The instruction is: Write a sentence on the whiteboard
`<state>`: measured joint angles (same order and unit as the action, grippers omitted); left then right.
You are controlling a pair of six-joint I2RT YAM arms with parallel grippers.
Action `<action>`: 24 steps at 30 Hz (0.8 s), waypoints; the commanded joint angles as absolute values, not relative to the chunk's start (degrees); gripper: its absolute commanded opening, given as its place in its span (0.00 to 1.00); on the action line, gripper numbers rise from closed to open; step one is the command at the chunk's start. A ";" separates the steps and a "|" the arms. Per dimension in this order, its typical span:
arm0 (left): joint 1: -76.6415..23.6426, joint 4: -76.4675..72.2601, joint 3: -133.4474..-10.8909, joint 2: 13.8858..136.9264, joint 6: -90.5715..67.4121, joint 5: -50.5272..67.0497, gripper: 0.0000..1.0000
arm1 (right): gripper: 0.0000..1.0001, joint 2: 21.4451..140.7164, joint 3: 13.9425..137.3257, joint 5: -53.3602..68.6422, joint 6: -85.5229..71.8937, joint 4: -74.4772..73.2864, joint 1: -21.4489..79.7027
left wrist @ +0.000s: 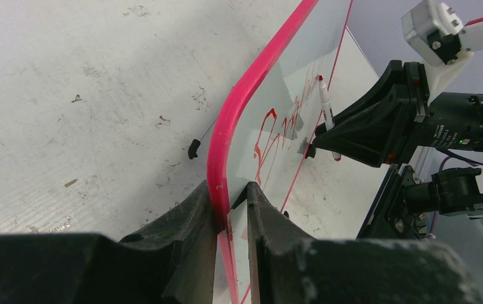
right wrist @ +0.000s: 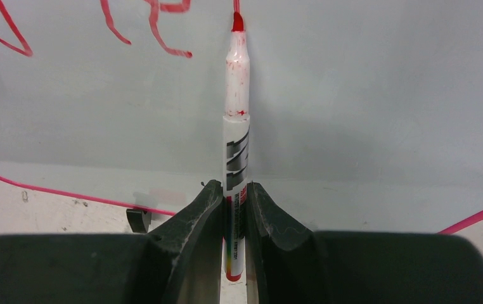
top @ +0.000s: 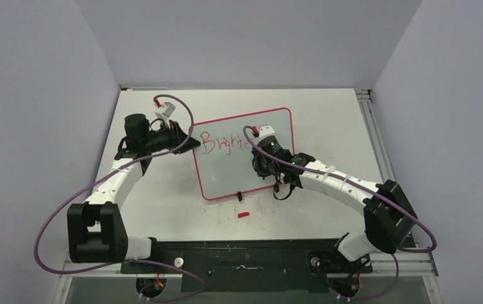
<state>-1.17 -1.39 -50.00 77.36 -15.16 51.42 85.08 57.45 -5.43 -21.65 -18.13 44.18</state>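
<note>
My right gripper (right wrist: 229,193) is clenching the marker (right wrist: 237,145), the left gripper (left wrist: 232,196) the whiteboard (left wrist: 226,133); I am aiming for light strokes.

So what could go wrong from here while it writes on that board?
The left hand pinches the whiteboard only at its pink frame, so writing pressure could twist or slide it. The right hand grips the marker at its tail end, so the long free barrel might tilt and wobble the strokes. That hand also hangs over the end of the red lettering and could smear it.
</note>
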 commanded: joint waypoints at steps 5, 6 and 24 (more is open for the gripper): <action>-1.49 -2.54 -51.31 75.27 -13.10 50.71 0.15 | 0.05 83.52 54.60 -4.41 -23.20 -17.95 43.64; -1.49 -2.50 -51.33 75.24 -13.10 50.68 0.15 | 0.05 83.58 54.58 -4.40 -23.18 -17.84 43.67; -1.49 -2.54 -51.33 75.38 -13.10 50.58 0.15 | 0.05 86.05 59.68 -4.31 -21.23 -18.81 43.46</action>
